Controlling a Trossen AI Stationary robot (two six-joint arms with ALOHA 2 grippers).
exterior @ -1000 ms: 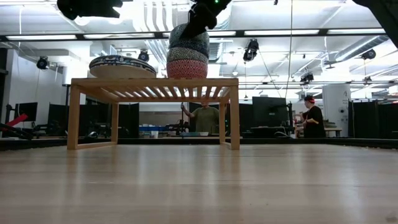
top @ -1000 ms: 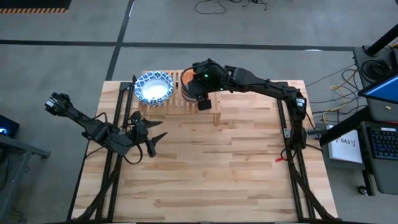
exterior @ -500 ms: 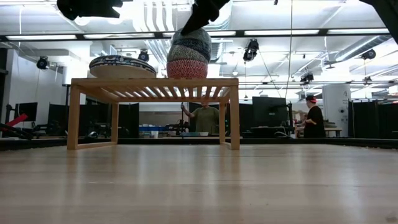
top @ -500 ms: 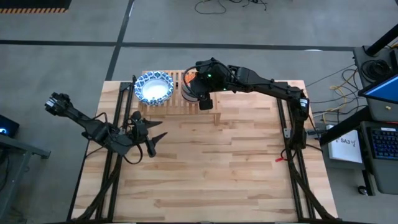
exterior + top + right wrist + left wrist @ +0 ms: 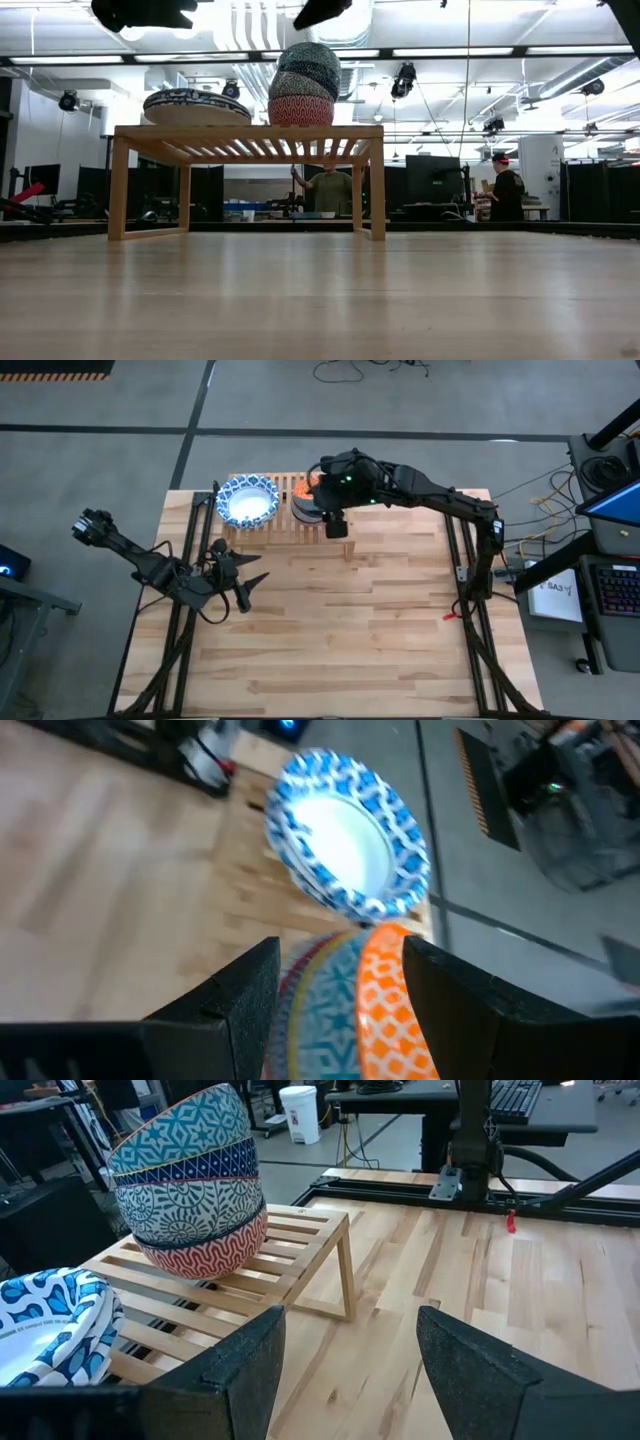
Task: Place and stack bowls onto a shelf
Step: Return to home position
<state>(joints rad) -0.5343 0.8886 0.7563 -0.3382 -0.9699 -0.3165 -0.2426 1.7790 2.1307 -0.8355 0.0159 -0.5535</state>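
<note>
The shelf stands by its legs at the table's far edge. On its left half rest the wide blue-patterned bowls, nested. On its right half sits a stack of small bowls, red at the bottom, with the top one tilted and orange inside. My right gripper hovers open just above that stack, clear of it. My left gripper waits open over the table's left part, pointing at the shelf.
Bare wooden tabletop stretches from the shelf to the near edge. Dark frame rails run along the table's left and right sides. Two people are in the room far behind the table.
My right gripper has risen off the top small bowl and drifted slightly toward the table's right, ending clear above the stack. The stack stays on the shelf, its top bowl now tilted.
</note>
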